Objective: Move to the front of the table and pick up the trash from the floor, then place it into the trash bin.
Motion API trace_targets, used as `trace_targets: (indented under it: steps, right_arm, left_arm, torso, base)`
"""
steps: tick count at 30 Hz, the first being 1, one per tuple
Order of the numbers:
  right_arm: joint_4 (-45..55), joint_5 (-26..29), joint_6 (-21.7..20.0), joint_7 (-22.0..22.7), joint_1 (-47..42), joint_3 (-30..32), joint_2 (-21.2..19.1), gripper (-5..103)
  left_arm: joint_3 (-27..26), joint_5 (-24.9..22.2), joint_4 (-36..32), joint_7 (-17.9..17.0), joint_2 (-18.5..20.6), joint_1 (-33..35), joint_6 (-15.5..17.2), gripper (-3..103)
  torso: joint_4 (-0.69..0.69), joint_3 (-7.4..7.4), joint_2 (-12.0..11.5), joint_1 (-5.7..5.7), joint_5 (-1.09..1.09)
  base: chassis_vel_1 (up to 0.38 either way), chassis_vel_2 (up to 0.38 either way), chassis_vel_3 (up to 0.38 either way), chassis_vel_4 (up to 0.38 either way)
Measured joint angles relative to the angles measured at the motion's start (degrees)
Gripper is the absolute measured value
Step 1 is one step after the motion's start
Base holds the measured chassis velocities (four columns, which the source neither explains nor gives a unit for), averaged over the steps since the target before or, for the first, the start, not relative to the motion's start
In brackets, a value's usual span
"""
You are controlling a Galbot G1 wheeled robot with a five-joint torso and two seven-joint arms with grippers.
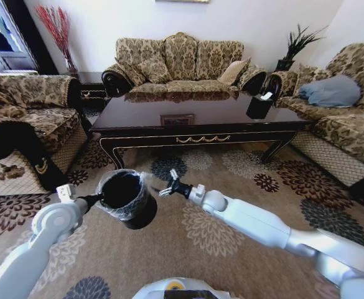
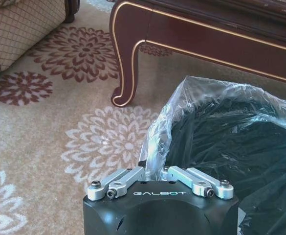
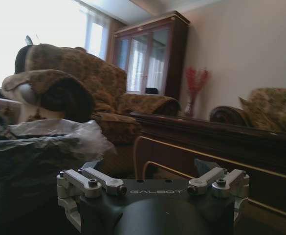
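The left gripper [image 1: 93, 199] is clamped on the trash bin's [image 1: 127, 198] rim at its 9 o'clock, holding it lifted off the carpet [image 1: 219, 237] — probably to bring the mouth within reach; the right gripper [image 1: 167, 189], fingers spread and empty, hovers at the bin's 3 o'clock; the table [image 1: 194, 118] stands at 12 o'clock.

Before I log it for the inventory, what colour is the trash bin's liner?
Clear, shiny plastic, on the trash bin; clearest in the left wrist view.
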Motion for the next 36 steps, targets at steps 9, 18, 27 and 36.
trace_targets:
  steps: [9,18,27,36]
  right_arm:
    - [1.19,7.89,-12.93,28.22,-11.66,14.98,0.16,100]
    - [0.34,17.75,-23.61,55.81,-20.44,27.52,6.43,100]
    - [-2.85,26.96,-24.86,62.86,-25.2,37.18,14.51,100]
    - [-10.73,28.01,-19.86,69.06,-24.85,45.69,27.56,100]
  left_arm:
    - [-0.06,-1.26,0.03,-0.06,2.17,-0.87,0.01,4]
    - [-1.4,-1.79,-1.06,-0.17,3.41,0.68,0.01,4]
    - [-2.64,-2.56,-3.44,-1.93,4.13,2.4,-0.03,4]
    - [-4.8,-2.65,-5.12,-2.62,3.41,5.26,-0.11,4]
  torso:
    - [-0.02,0.0,0.0,-0.01,0.0]
    - [0.0,0.0,0.0,-0.01,-0.01]
    - [-0.02,0.0,0.0,-0.01,-0.02]
    - [0.0,0.0,0.0,0.0,-0.01]
  base:
    - [0.0,0.0,0.0,0.0]
    - [0.0,0.0,0.0,0.0]
    - [0.0,0.0,0.0,0.0]
    - [0.0,0.0,0.0,0.0]
